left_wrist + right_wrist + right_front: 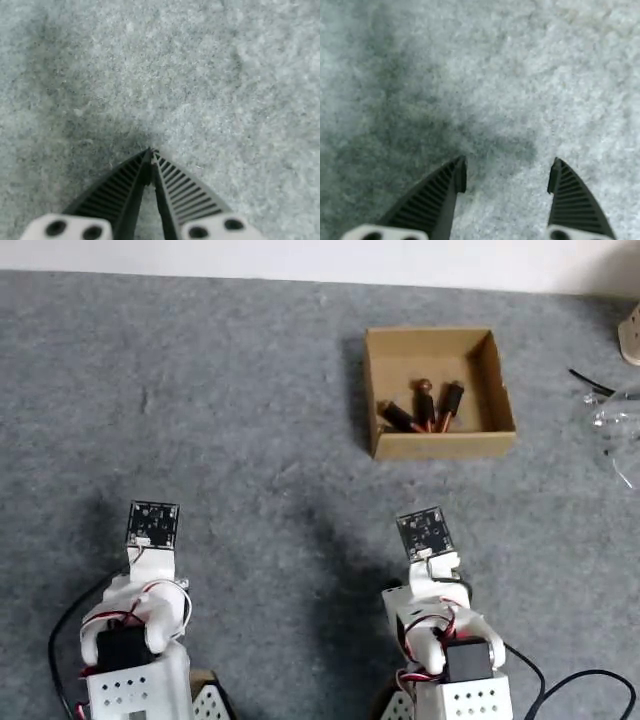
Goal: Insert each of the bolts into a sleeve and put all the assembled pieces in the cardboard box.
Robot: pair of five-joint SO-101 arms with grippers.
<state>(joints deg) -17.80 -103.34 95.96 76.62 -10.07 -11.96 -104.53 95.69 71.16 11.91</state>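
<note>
High view: felt [250, 410] around cardboard box [440, 445]

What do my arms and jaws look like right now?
The arms are white with black motors, red wires, black cables and a dark circuit board at each wrist. The jaws are black, ribbed and pointed, on white mounts.

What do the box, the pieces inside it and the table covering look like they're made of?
The cardboard box looks like plain brown card, matte. The pieces inside seem partly metal: coppery, slightly shiny ends; their dark bodies could be plastic or blackened metal. The table covering looks like grey felt or short carpet, fuzzy and mottled.
</note>
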